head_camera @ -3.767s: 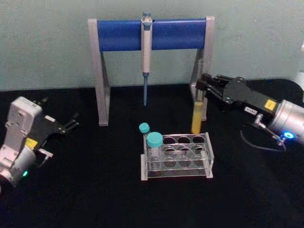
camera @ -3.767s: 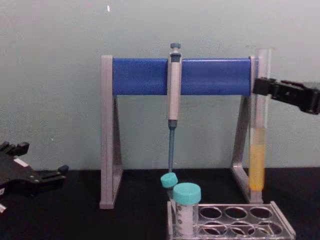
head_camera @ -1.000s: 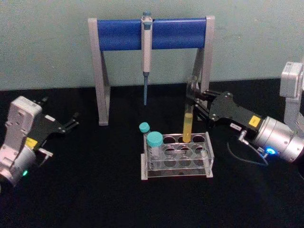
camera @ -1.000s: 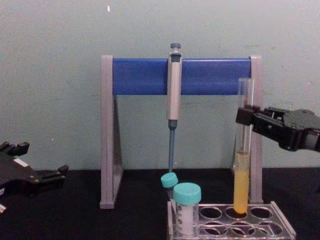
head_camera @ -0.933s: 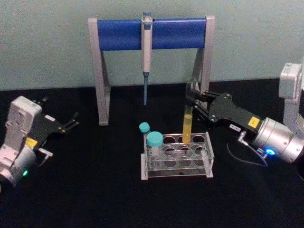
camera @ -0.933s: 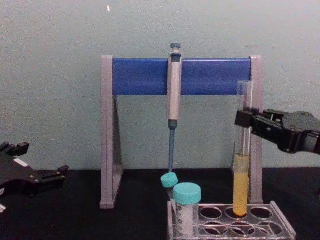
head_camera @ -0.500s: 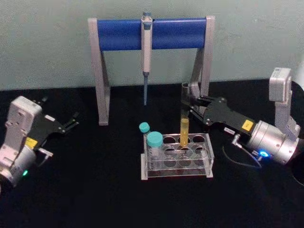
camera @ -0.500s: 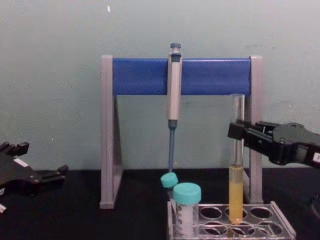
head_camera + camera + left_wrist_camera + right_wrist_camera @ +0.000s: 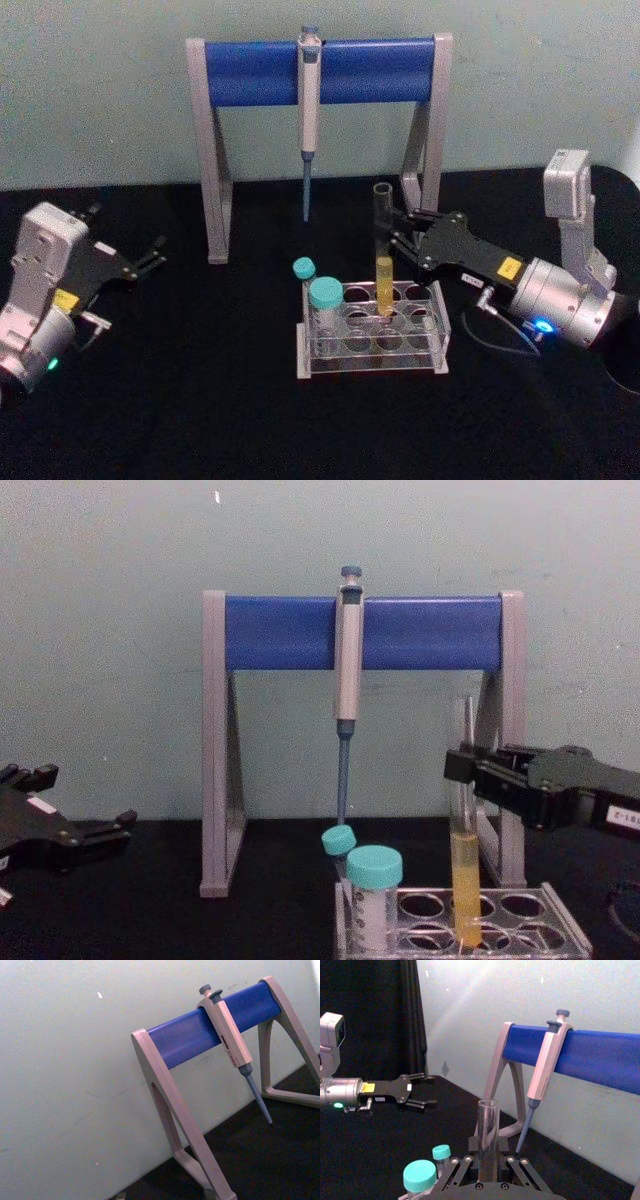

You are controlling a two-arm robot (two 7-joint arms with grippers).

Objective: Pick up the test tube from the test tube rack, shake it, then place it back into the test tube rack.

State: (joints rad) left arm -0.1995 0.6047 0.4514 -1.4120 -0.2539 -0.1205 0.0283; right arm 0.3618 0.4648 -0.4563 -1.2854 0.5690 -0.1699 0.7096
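Head view: the test tube [image 9: 382,240] stands upright with its lower end down through a hole in the third column from the left of the test tube rack [image 9: 441,345] (which row I cannot tell). The right hand [image 9: 394,236] is closed on the glass above the liquid. Judged from this, the lifting and shaking are done and the return is nearly complete. What is left is to lower the tube the rest of the way, let go and draw the arm clear. The left hand [image 9: 126,238] is parked well off at the left of the black surface [image 9: 200,400], fingers spread, holding nothing.

Chest view: yellow liquid fills the tube's lower part, and its round bottom sits below the rack's top plate. Two teal-capped tubes [image 9: 373,868] stand at the rack's left end, and the other holes except the test tube's look empty.

Right wrist view: the fingers clamp the clear upper tube from both sides, and its open mouth is capless.

Left wrist view: the pipette [image 9: 231,1042] hangs on the blue bar of the pipette stand [image 9: 170,1105] (none of the task's things here).
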